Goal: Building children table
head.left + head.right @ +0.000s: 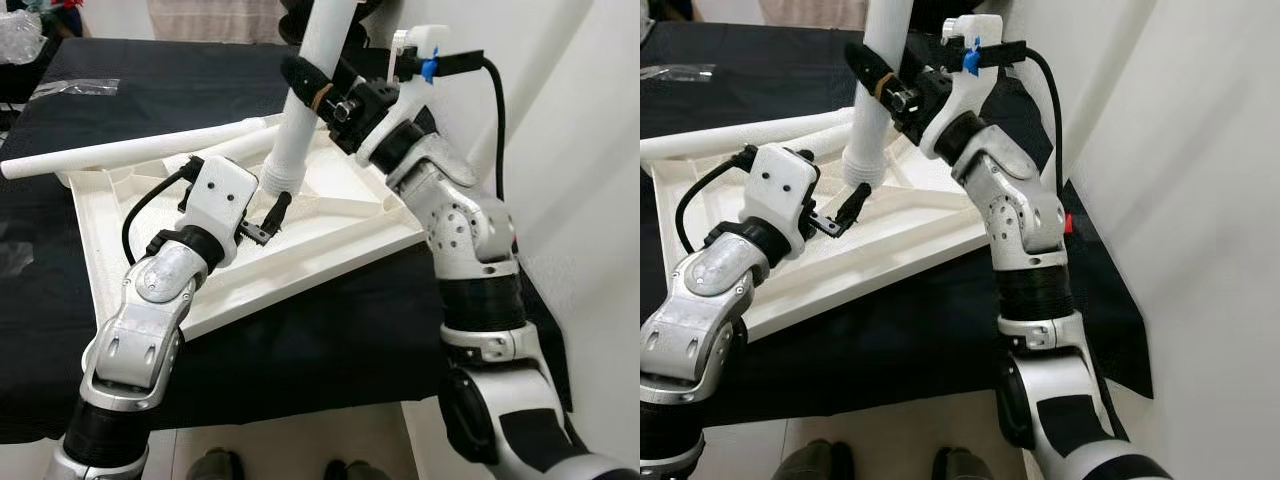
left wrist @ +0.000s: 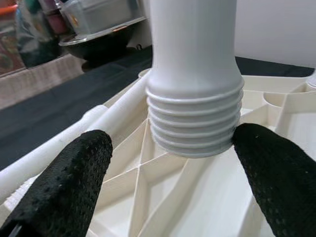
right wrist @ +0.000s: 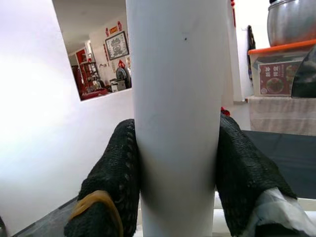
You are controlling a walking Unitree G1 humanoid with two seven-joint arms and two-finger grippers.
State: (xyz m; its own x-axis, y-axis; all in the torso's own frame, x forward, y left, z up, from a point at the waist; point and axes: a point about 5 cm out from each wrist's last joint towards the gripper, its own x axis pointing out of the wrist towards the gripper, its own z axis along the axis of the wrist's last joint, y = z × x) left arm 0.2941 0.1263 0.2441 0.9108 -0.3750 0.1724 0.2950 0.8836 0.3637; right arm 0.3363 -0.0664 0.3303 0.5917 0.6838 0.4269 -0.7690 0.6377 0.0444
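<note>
- Shoes (image 1: 217,466) of a person show at the lower edge of the head views, on the pale floor below the black-covered table (image 1: 330,350).
- Left arm reaches up from the lower left; the left gripper (image 1: 268,218) sits low over the tabletop (image 1: 330,235) — a white ribbed plastic panel lying underside-up on the black cloth.
- Its fingers (image 2: 64,182) are spread apart, one on each side of the threaded end of the leg (image 1: 300,110), with a gap on the left finger's side; the other finger lies right against the thread.
- That leg is a white tube, standing tilted, its ridged end (image 2: 195,121) down in the air above the tabletop's ribs; it is not seated.
- Right gripper (image 1: 325,90) is higher up the same leg, its two fingers (image 3: 113,182) closed on the tube from both sides — a yellow band wraps one finger.
- Another leg (image 1: 130,152) lies flat across the far edge of the tabletop.
</note>
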